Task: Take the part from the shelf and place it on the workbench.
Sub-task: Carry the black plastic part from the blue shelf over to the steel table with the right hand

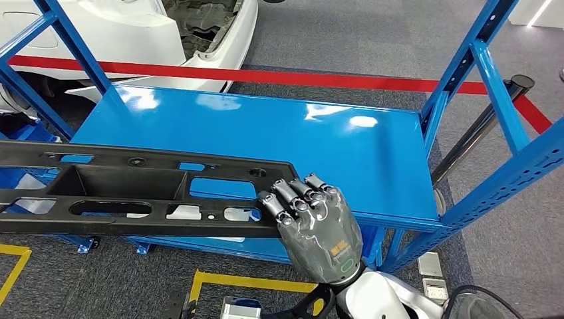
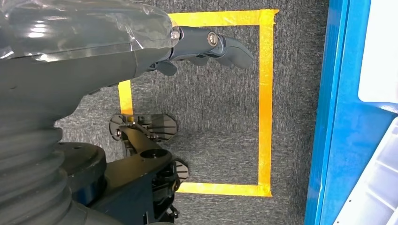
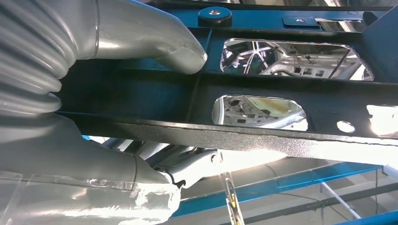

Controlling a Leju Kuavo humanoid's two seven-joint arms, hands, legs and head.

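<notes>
A long black plastic part (image 1: 133, 189) with several cut-outs lies across the front of the glossy blue shelf (image 1: 299, 139), running off the picture's left edge. My right hand (image 1: 319, 226) grips its right end, fingers (image 1: 292, 196) curled over the top edge. The right wrist view shows the part (image 3: 281, 89) close up, with the thumb (image 3: 178, 49) pressed against it. Whether the part rests on the shelf or is lifted I cannot tell. My left hand (image 2: 94, 51) hangs over the floor holding nothing, fingers (image 2: 220, 44) loosely stretched out.
Blue shelf uprights (image 1: 465, 66) stand at the right and back left. A black pole (image 1: 479, 126) leans at the right. Beyond the shelf run a red barrier belt (image 1: 299, 76) and a white car body (image 1: 133, 26). Yellow tape (image 2: 265, 117) marks a square on the grey carpet.
</notes>
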